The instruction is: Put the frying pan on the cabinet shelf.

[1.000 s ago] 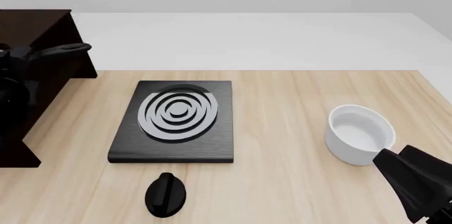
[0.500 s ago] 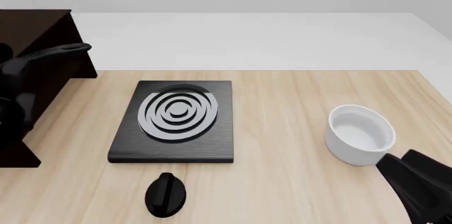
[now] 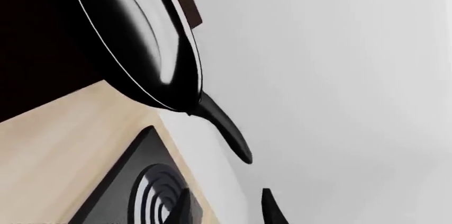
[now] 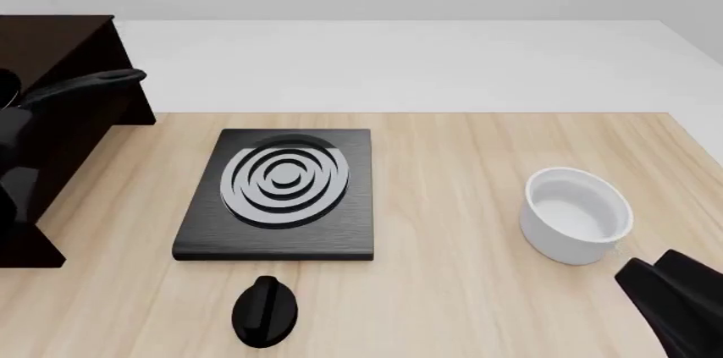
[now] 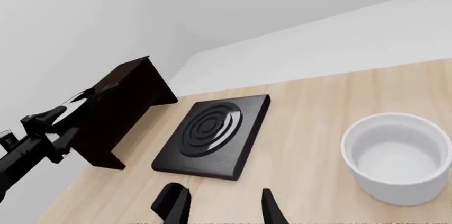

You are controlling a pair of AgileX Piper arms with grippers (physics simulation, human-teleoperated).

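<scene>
The frying pan (image 3: 141,38) lies in the dark brown cabinet (image 4: 63,45), its pale inside just visible in the left wrist view. Its slim black handle (image 4: 96,80) sticks out of the cabinet's open side towards the right. I cannot see the shelf board under the pan clearly. My left gripper (image 3: 226,211) is open and empty, drawn back clear of the handle (image 3: 227,128). My left arm (image 4: 13,167) shows at the far left edge in the front view. My right gripper (image 5: 222,208) is open and empty, low over the table's near right corner.
A flat black hob plate with silver rings (image 4: 283,184) lies at the table's middle left. A small black knob (image 4: 266,311) sits in front of it. A deep white bowl (image 4: 574,214) stands at the right, just beyond my right arm (image 4: 678,316).
My left arm has drawn back from the pan's handle towards the near left edge; the pan stays in the cabinet. My right arm has sunk lower towards the near right corner.
</scene>
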